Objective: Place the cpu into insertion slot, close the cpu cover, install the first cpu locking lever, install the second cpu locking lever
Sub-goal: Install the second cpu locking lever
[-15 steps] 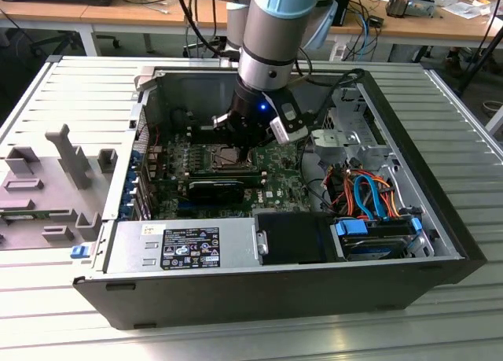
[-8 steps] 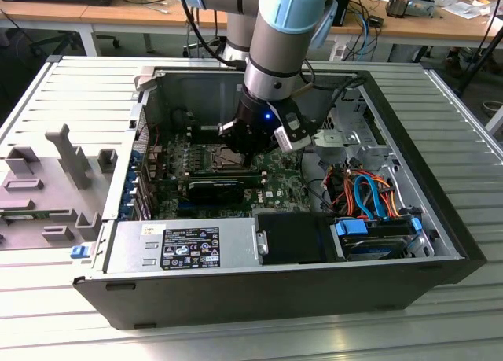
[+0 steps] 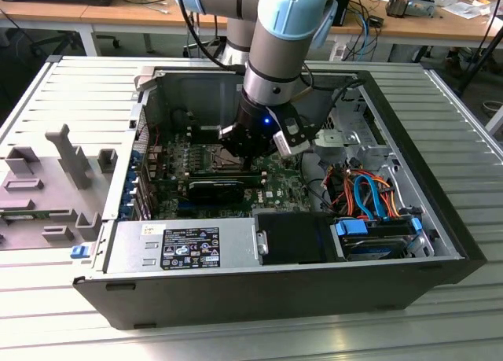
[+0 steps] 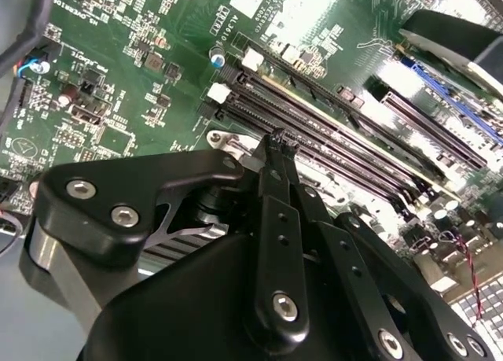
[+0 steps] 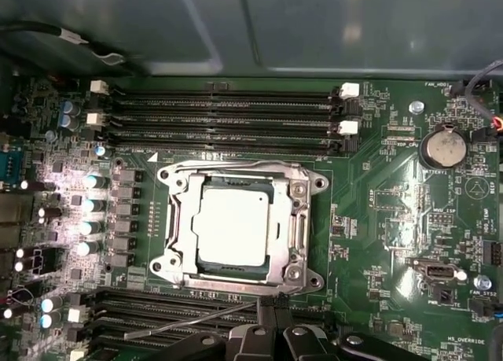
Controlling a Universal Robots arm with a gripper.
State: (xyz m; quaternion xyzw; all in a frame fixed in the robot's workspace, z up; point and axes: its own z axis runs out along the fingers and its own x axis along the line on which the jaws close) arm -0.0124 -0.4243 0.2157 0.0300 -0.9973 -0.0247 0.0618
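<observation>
Inside the case, arm upright; gripper beside cpu cover.

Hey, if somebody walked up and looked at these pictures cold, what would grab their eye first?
The cpu, a pale silver square seated in the insertion slot under the cpu cover, mid-motherboard in the first wrist view. Then the gripper reaching down into the open computer case in the exterior view.

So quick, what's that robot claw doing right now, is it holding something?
Gripper: fingers pressed together, shut, nothing visibly held. It hangs low over the motherboard, close beside the socket where the cpu sits.
</observation>
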